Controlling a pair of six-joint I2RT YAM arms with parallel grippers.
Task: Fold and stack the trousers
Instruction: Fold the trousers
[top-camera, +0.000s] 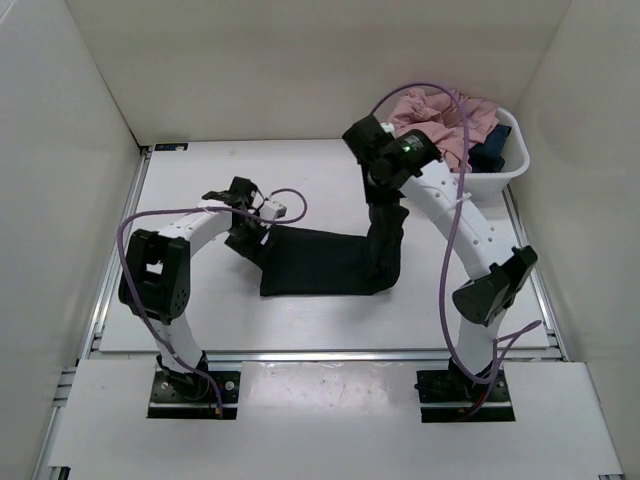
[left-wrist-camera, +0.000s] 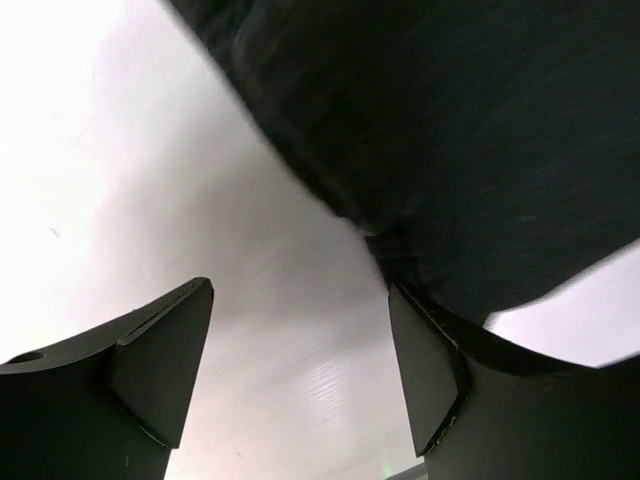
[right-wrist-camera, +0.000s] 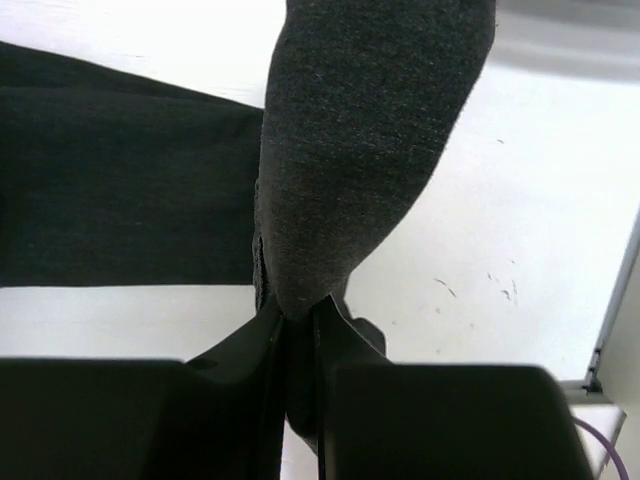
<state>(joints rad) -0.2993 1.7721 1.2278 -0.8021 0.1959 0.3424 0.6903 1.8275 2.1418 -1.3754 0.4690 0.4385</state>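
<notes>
While the right jaws are clamped on a raised fold at the right end of the trousers (top-camera: 320, 265), the rest of the cloth lies flat across the middle of the tabletop (top-camera: 200, 310) in the overhead view, so the fold looks half made. The left jaws stand open low over the left end, with one tip just beside the cloth's edge and nothing between them. To do this well, I judge the left side should pin or pinch that corner cleanly before the right travels. The raised end should then cross leftward high enough to clear the flat layer and come down with edges matched. It should be released only once the cloth hangs slack, lest it drag or bunch.
</notes>
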